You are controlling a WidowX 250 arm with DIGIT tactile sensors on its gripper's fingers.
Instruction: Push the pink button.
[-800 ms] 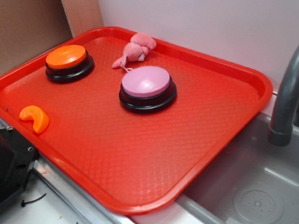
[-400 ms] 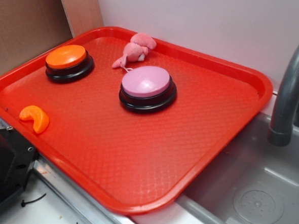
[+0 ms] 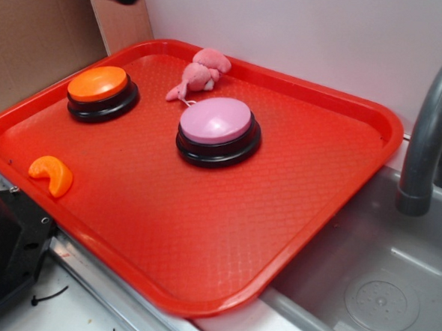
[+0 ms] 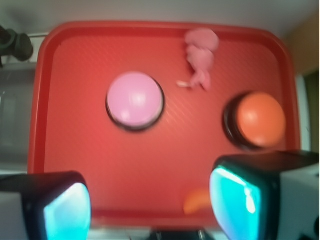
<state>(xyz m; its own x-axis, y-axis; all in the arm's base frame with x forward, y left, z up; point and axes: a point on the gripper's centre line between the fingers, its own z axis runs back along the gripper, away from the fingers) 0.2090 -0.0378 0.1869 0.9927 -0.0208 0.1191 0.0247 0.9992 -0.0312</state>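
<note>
Lining up over the pink button

Hovering high above the red tray [image 3: 333, 180], the tool [image 4: 150, 200] shows in the wrist view with its two fingers [image 4: 67, 210] spread wide along the bottom of the frame and nothing between them; in the exterior view only a dark blurred bit of it pokes in at the upper left corner, well apart from everything on the tray.

The pink button [image 3: 218, 122] sits a little above and left of the middle of the exterior frame, upright on its black base and untouched; just beyond it, near the far rim, lies a small pink plush toy [image 3: 200, 73]; an orange button [image 3: 98, 84] stands well to its left, and an orange curved piece [image 3: 51, 175] rests by the near left rim; a grey tap [image 3: 431, 133] and sink [image 3: 378, 295] fill the right side.

The press has not begun, so I judge the task barely started. To do it well, the tool should travel across until the pink dome [image 4: 135, 99] sits centred between the fingers in the wrist view; closing the fingers first would likely give a firmer point of contact; then descend straight down onto the middle of the cap, avoiding the plush toy and the orange twin; an off-centre push might tilt or slide the base.
</note>
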